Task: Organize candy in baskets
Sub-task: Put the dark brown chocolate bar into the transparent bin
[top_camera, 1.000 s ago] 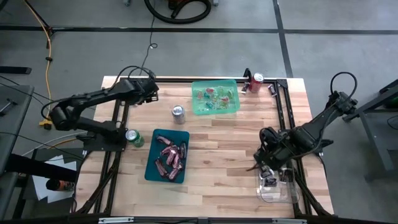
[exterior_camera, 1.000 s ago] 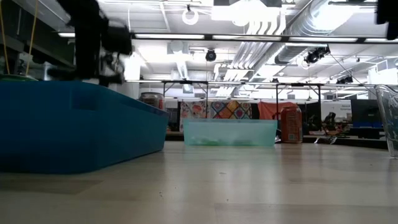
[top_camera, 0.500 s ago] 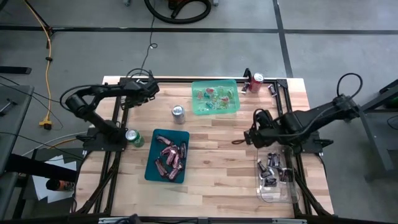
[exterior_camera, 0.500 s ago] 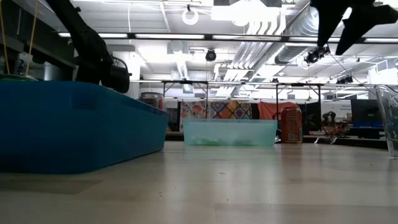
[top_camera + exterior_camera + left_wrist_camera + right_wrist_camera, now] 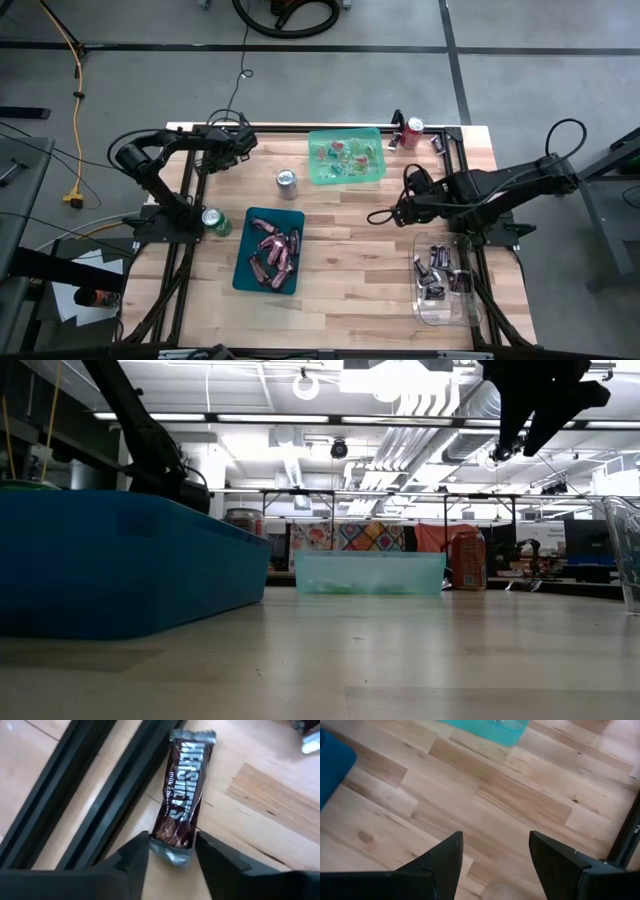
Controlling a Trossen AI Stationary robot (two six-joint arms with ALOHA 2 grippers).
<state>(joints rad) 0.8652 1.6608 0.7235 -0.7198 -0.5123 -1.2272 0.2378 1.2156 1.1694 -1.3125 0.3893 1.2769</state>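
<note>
- The wooden table (image 5: pixel 340 240), seen from above, holds three baskets: a light green basket (image 5: pixel 347 157) at upper centre, a dark teal basket (image 5: pixel 270 251) at lower left of centre, and a clear basket (image 5: pixel 445 290) at lower right.
- The sorting looks well along: small green and red candies lie in the green basket, pinkish-red bars in the teal one, dark bars in the clear one (exact counts are too small to tell).
- At least one piece is left: a dark brown chocolate bar (image 5: pixel 183 790) lies on the wood beside a black frame rail (image 5: pixel 95 795), at the table's upper left.
- The left gripper (image 5: pixel 170 852) hovers over that bar, its fingers apart on either side of the bar's near end, not clamped on it.
- The right gripper (image 5: pixel 495 857) hangs over bare wood right of centre, fingers apart and holding nothing.
- Three soda cans stand on the table: a silver can (image 5: pixel 287 180), a green can (image 5: pixel 211 219), a red can (image 5: pixel 414 127).
</note>
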